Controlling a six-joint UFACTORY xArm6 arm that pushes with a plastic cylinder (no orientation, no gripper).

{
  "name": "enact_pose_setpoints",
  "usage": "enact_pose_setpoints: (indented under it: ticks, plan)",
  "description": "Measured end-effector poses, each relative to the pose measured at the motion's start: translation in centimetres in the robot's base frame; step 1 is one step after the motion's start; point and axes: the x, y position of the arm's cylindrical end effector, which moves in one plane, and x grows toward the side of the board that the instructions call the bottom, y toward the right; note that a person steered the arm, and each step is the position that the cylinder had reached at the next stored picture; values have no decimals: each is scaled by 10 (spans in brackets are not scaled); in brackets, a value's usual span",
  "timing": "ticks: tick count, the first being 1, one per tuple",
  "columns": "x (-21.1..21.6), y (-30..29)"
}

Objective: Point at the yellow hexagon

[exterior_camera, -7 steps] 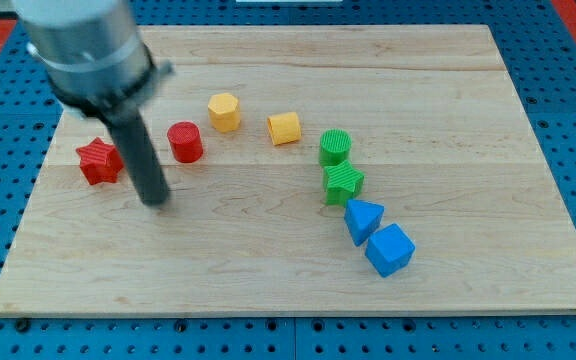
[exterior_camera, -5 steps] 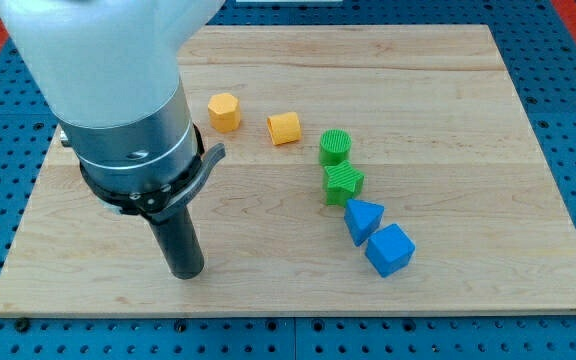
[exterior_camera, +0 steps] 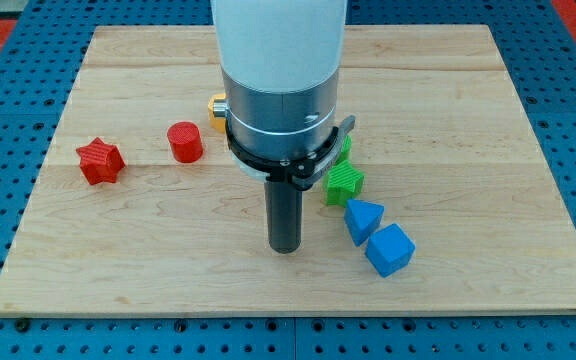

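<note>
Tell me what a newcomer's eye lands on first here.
The big white and silver arm fills the view's top centre, hiding most of the yellow block behind it. My tip rests on bare wood just left of the blue triangle and blue cube. At the view's left sit a red star and red cylinder.

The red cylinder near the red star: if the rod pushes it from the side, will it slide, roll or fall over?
The red cylinder stands upright on its flat end on the wooden board, so it would probably slide, not roll. It looks squat, so tipping seems unlikely. It seems rigid and light. My tip is well off to the view's right of it, beside the blue triangle block.
</note>
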Motion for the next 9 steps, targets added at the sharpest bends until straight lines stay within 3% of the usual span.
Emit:
enact_pose_setpoints:
  ticks: [1,2,3,4,6,7,8,9]
  plan:
    - [-1,0]
    - [10,-37]
    - [65,-68]
    - [69,-29]
    - [51,205]
    - [-61,187]
    - [-178,125]
    - [-248,10]
